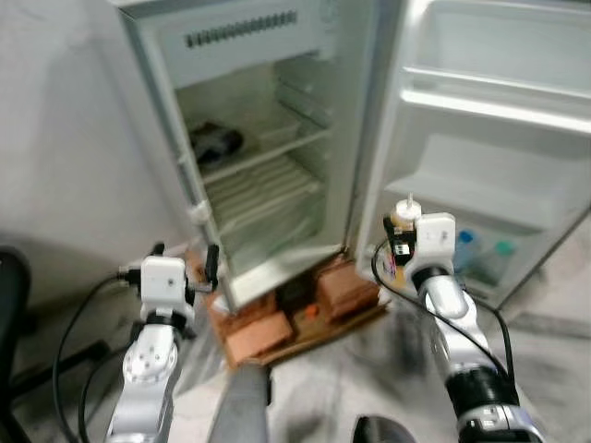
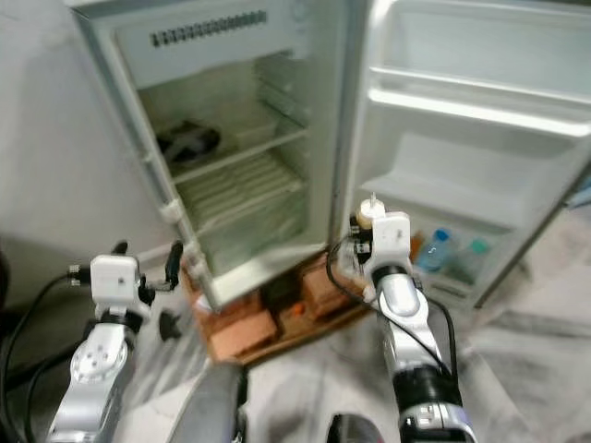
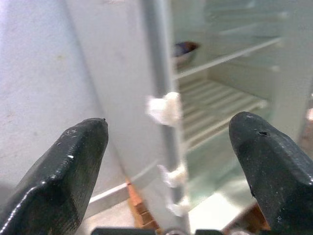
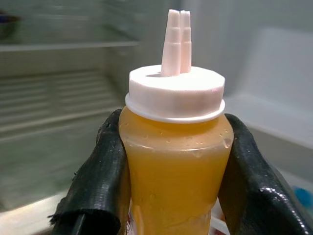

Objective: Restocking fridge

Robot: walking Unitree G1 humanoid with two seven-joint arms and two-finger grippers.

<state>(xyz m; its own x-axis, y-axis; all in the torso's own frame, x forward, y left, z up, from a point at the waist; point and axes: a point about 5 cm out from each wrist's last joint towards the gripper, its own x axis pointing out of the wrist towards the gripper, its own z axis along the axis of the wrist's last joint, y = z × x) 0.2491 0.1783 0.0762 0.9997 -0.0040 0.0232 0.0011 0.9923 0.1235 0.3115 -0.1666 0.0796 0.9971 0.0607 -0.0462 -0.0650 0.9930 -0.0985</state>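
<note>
Open fridge (image 1: 268, 148) ahead on bricks (image 1: 254, 334); door (image 1: 489, 138) right, bottles (image 1: 480, 254) in its bottom shelf.

Plain pale wall (image 1: 55, 138); grey, seemingly marbled floor (image 1: 369, 388); black chair (image 1: 11, 305).

**Materials and finishes around the open fridge**

The fridge (image 1: 268, 138) has a smooth, pale plastic lining with a soft sheen, and its shelves (image 1: 263, 189) look like ribbed translucent plastic. The squeeze bottle (image 4: 176, 166) is clear, glossy plastic over orange sauce, beaded with droplets, topped by a matt white plastic cap (image 4: 175, 95). The right gripper (image 4: 173, 181) has black rubbery pads with a wet-looking shine. The left gripper (image 3: 168, 147) has textured, shiny black fingers. Both arms are brushed silver metal. Rough reddish bricks (image 1: 259, 334) sit under the fridge.
</note>
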